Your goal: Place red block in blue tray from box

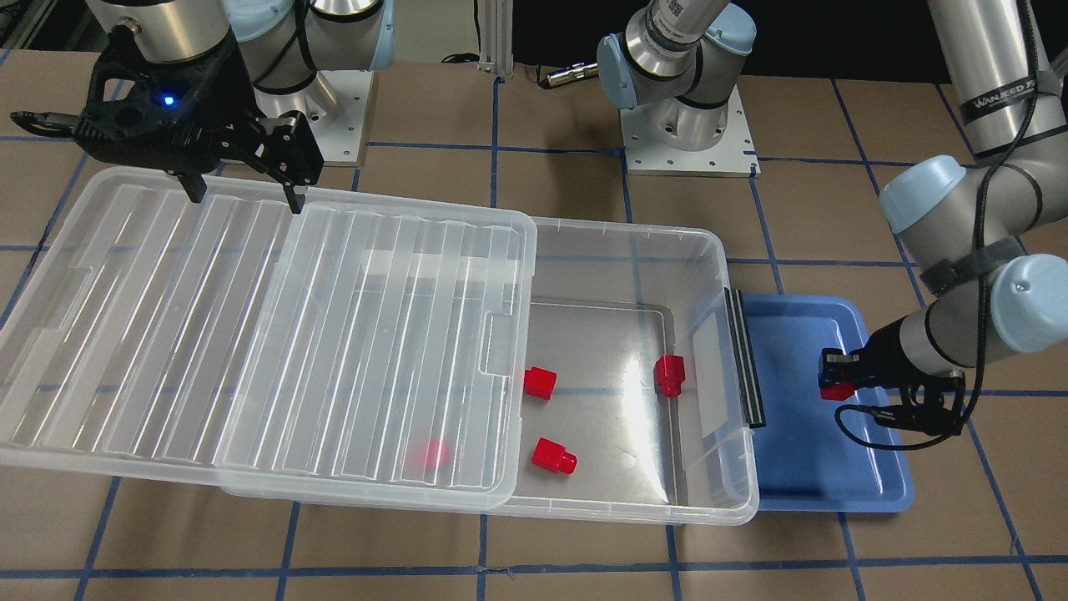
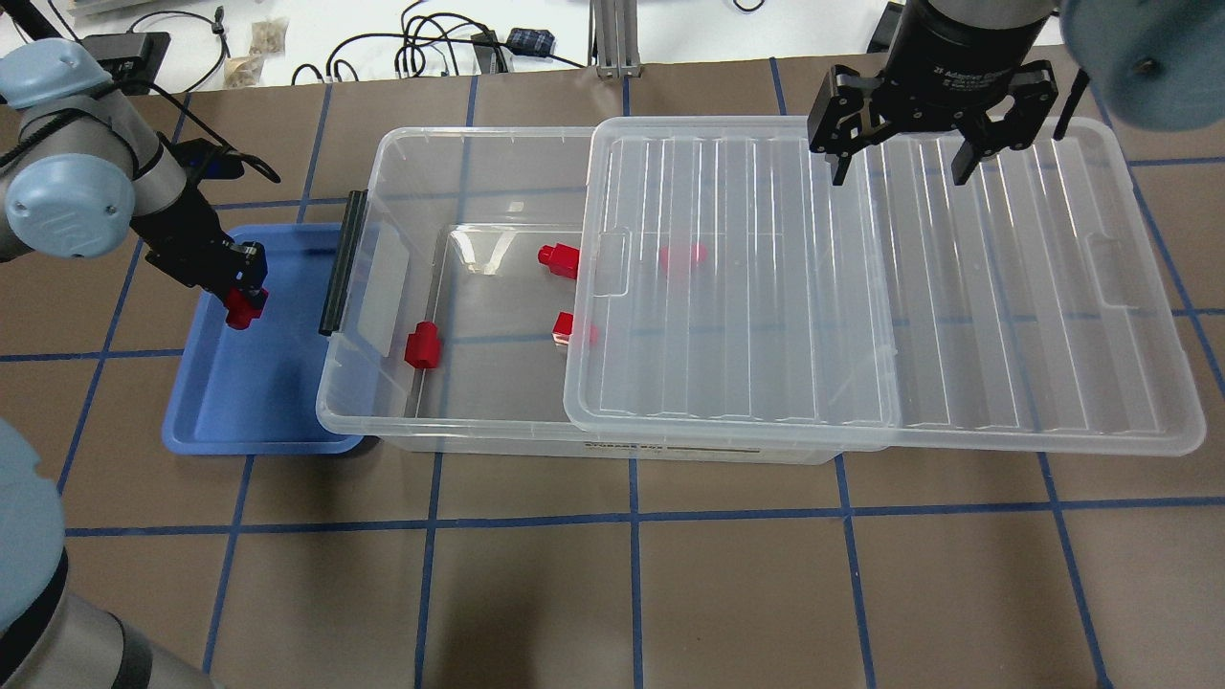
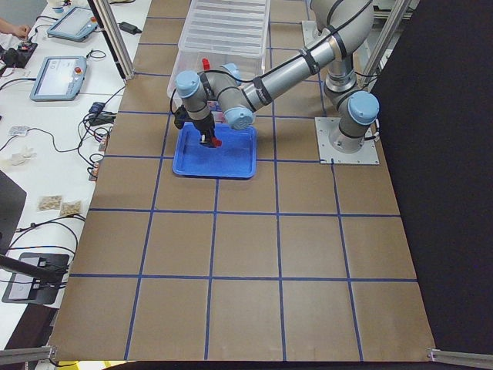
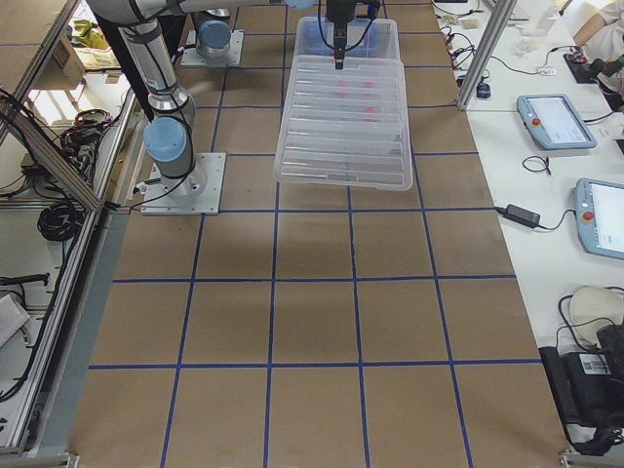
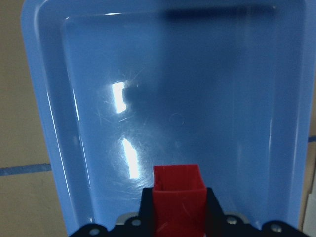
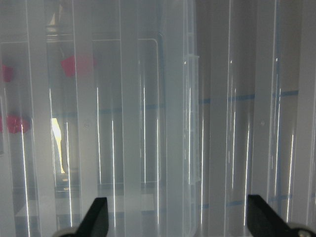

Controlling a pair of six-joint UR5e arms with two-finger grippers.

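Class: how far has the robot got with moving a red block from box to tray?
Done: the lid is slid aside, and one red block is out of the box. In hand: the left gripper holds it over the blue tray. Left: letting go so it rests in the tray.

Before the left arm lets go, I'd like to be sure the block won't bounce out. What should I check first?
1. Left jaws shut on the red block: ok, it sits gripped between them in the left wrist view.
2. Block is over the blue tray, inside its rim: ok.
3. Tray floor beneath the block holds nothing else: ok, the wrist view shows only bare blue.
4. Block is low enough over the floor for a gentle drop: cannot tell.
5. Right jaws are out of the way: ok, they are open above the lid, at the far end of the box.
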